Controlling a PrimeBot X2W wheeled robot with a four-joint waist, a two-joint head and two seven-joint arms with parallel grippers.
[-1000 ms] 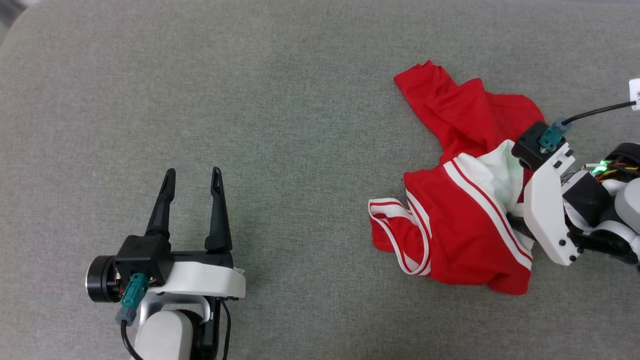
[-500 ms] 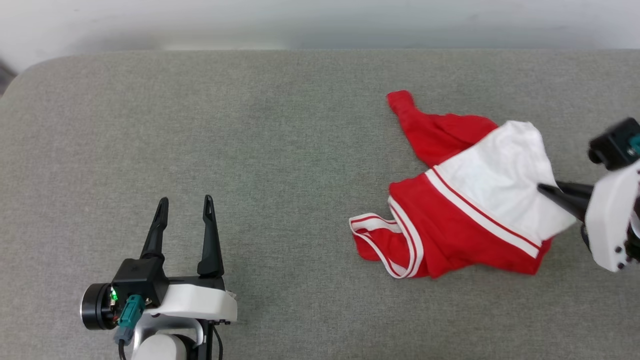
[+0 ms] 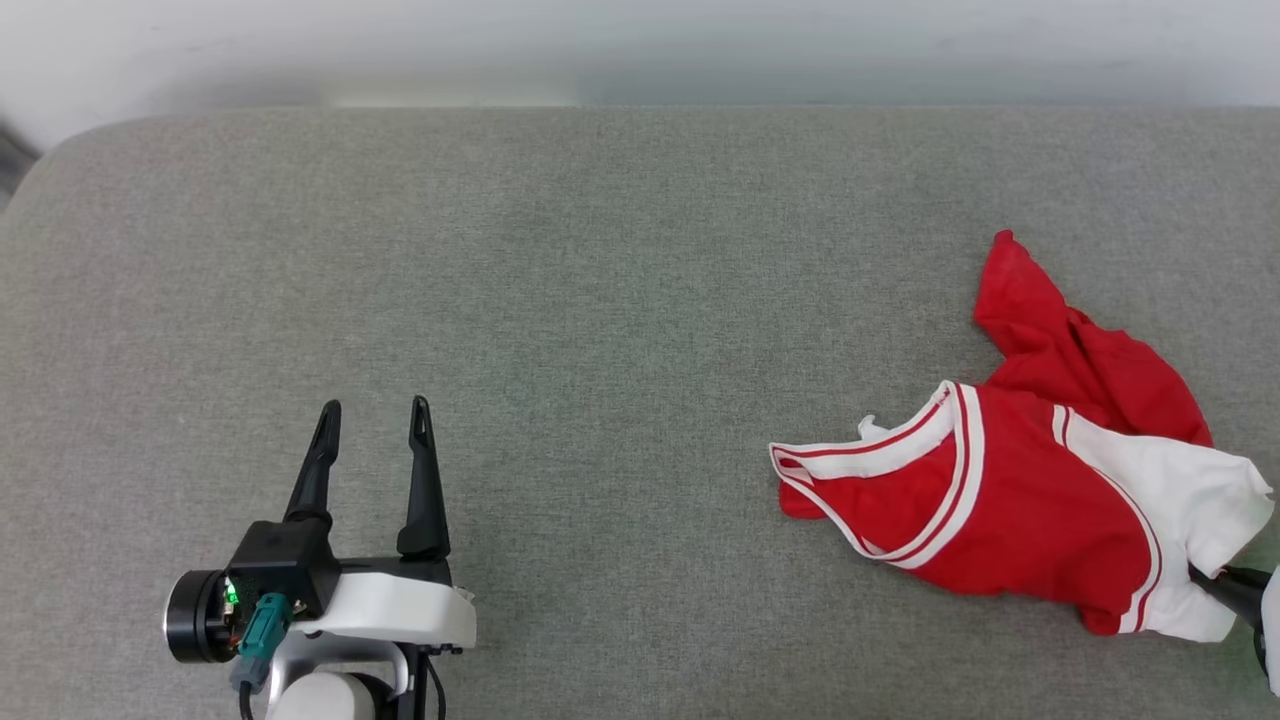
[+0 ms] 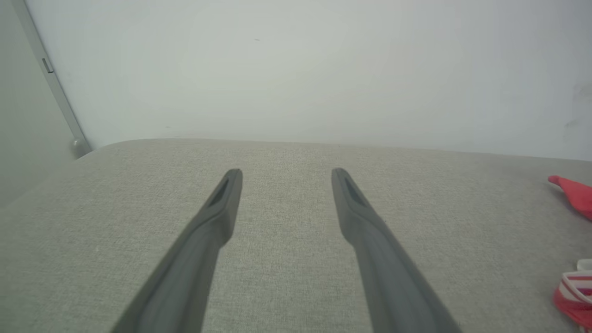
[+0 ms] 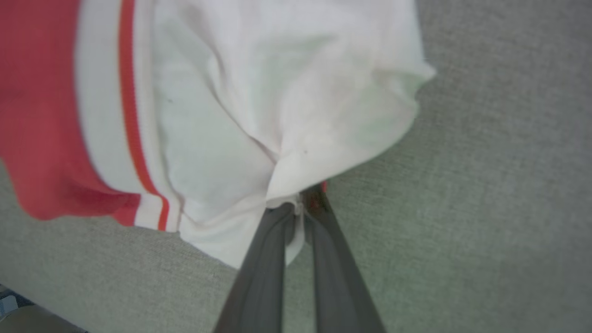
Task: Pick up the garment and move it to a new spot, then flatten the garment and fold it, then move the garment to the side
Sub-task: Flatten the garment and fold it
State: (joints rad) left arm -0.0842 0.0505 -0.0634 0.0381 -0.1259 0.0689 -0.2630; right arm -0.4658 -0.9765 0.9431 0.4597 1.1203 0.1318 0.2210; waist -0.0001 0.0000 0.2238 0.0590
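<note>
Grey cushion [image 3: 600,300] carries your shirt [image 3: 1020,500] well short of its far edge, your right gripper [image 5: 300,208] clamped on the white sleeve [image 5: 277,92], your left gripper [image 3: 375,405] spread, empty.

It looked like a bare test room rather than a home, though I could not be sure. Everything lay on a wide padded surface [image 3: 600,300] covered in grey woven cloth, rounded at the corner, with a plain pale wall [image 3: 640,50] behind it. A grey metal strip [image 4: 52,78] ran up the wall at one side. A crumpled shirt [image 3: 1000,500] was the one homely thing, and a robot's left gripper [image 3: 375,410] hung over the cloth.
</note>
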